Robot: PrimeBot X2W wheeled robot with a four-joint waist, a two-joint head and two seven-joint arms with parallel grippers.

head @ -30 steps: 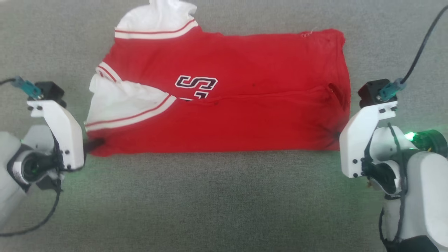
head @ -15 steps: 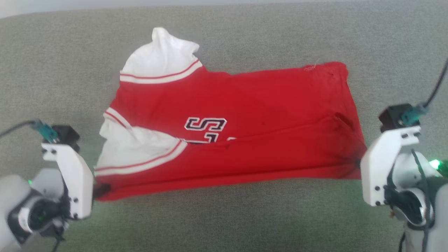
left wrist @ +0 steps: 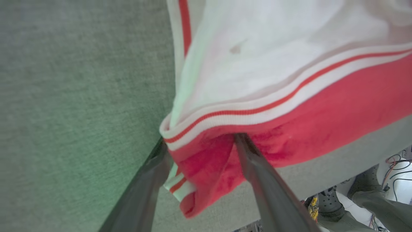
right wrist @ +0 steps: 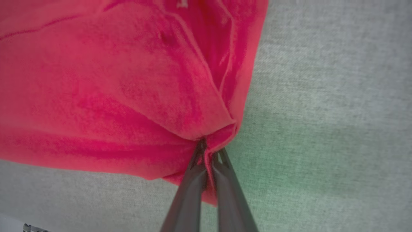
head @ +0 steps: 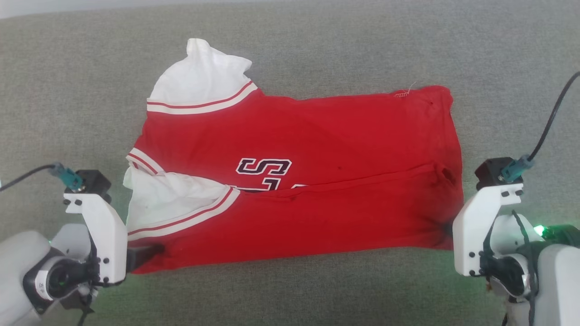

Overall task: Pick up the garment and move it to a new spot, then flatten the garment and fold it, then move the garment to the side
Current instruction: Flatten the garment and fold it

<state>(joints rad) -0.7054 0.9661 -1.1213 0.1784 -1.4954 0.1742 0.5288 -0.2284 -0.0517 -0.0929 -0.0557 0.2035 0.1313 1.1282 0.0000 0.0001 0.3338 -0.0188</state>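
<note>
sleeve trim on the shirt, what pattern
The trim is white with a thin red stripe, clearest in the left wrist view.

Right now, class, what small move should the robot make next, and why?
Probably open the right gripper: it pinches the garment at its near right corner, while the left gripper stands open around the near left corner; the cloth lies on the grey surface.
</note>
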